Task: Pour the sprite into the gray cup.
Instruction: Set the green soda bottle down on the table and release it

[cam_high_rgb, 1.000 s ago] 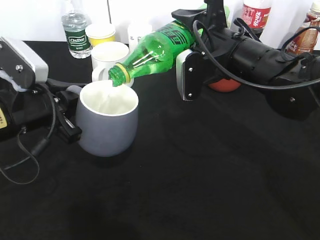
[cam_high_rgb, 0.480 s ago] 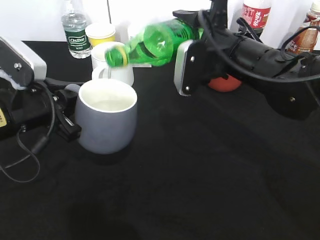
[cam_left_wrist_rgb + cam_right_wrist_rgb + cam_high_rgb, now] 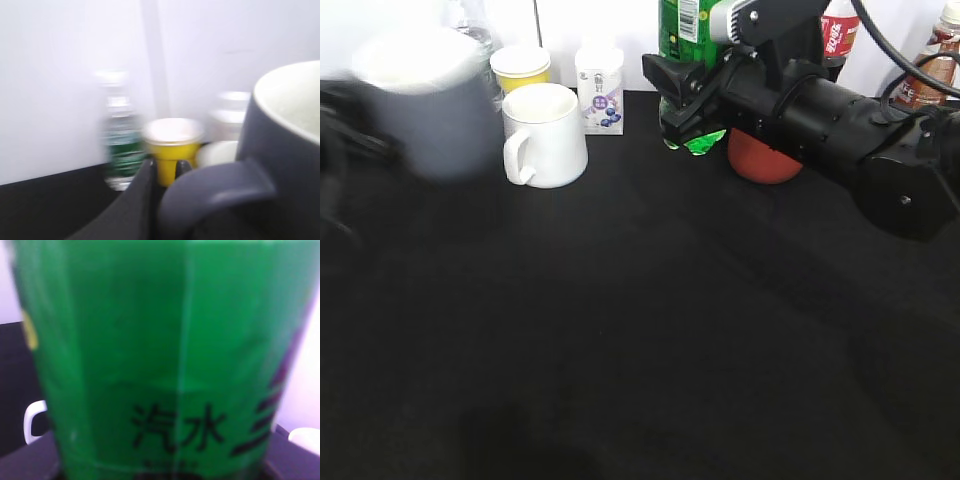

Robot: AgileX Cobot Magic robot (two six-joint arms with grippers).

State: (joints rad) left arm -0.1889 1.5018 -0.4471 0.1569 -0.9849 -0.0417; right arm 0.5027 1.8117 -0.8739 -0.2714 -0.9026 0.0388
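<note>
The sprite (image 3: 682,28) stands upright at the back, its lobed base (image 3: 703,142) well above the table. My right gripper (image 3: 686,98) is shut on its lower body. In the right wrist view the green label (image 3: 165,360) fills the frame and hides the fingers. The gray cup (image 3: 425,98) is motion-blurred at the far left, lifted off the table. In the left wrist view the cup (image 3: 285,150) is on the right, and my left gripper (image 3: 167,169) is shut on its handle (image 3: 215,196).
A white mug (image 3: 545,135), a yellow cup (image 3: 520,68) and a small white carton (image 3: 599,88) stand along the back. A red bowl (image 3: 763,162) sits under the right arm. A red-label bottle (image 3: 838,30) and another bottle (image 3: 932,62) stand at the back right.
The sprite swung from tilted over the cup to upright and moved right toward the back. The left gripper carried the gray cup up and to the back left.
</note>
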